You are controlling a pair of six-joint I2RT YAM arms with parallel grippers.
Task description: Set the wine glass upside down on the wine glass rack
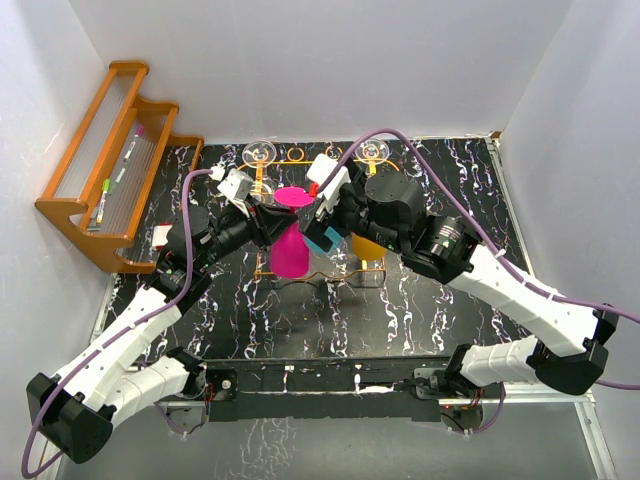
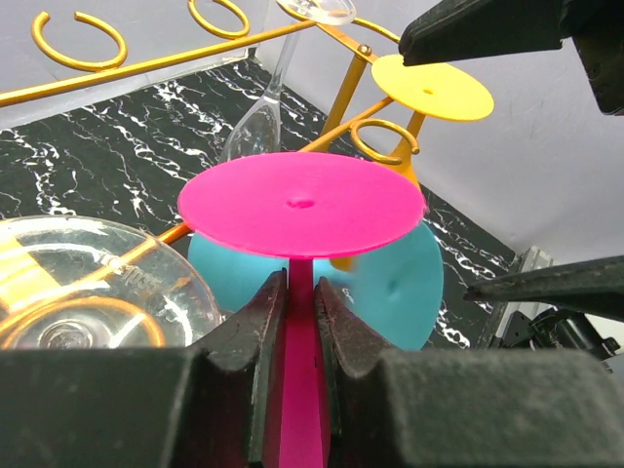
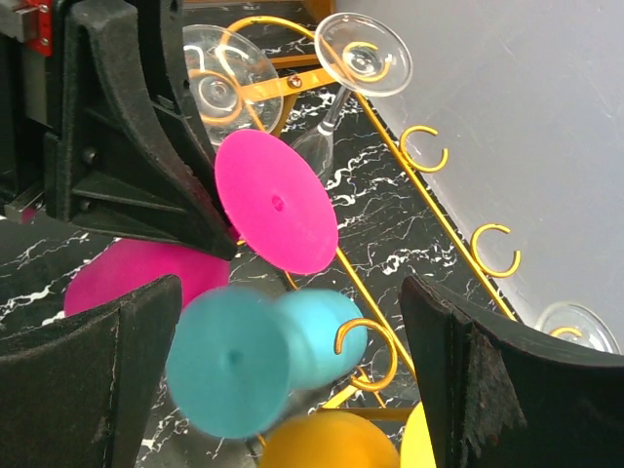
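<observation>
Left pincer (image 2: 300, 322): pressed on stem of pink wine glass (image 2: 302, 205), just under foot. Glass inverted, foot up, bowl down over surface (image 2: 117, 146). Just behind it, teal glass (image 2: 409, 283). Past that, open ring loop (image 2: 383, 141) of orange wire rack (image 2: 146, 66), with yellow glass (image 2: 432, 88) beyond. Right pincer (image 3: 302, 380): spread wide, holding nothing, flanking teal glass.

Advice:
- Keep stem vertical and foot above loop.
- Slide stem sideways through loop gap.
- Lower until foot seats, only then release.

Risk: knocking teal glass.
</observation>
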